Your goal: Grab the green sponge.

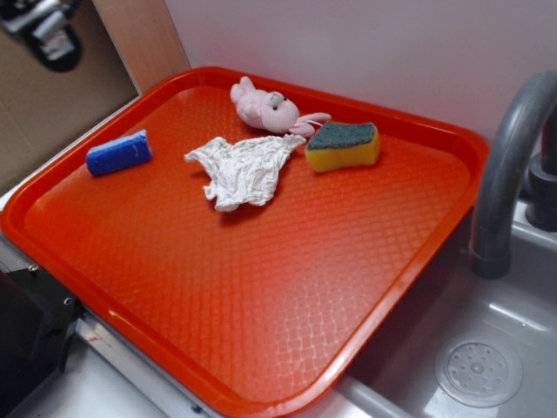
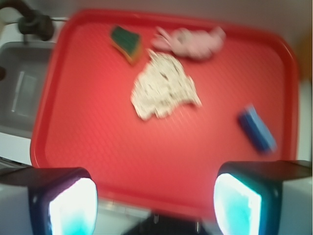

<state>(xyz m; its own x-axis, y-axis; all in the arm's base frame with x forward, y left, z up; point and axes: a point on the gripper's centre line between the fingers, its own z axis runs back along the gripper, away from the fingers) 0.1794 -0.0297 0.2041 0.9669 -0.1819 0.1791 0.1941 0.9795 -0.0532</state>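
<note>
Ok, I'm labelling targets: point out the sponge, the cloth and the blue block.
sponge (image 1: pixel 342 145): exterior view, green top layer.
cloth (image 1: pixel 244 169): exterior view, crumpled middle.
blue block (image 1: pixel 118 153): exterior view, long side face.

Tray holds all | block far left | cloth centre | plush toy behind cloth | sponge right of cloth | sink right of tray

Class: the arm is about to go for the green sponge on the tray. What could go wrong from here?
1. The plush touches the sponge, so the open tool might pinch it too.
2. The cloth lies close beside the sponge; a finger could snag it.
3. The sponge may slide on the tray.
</note>
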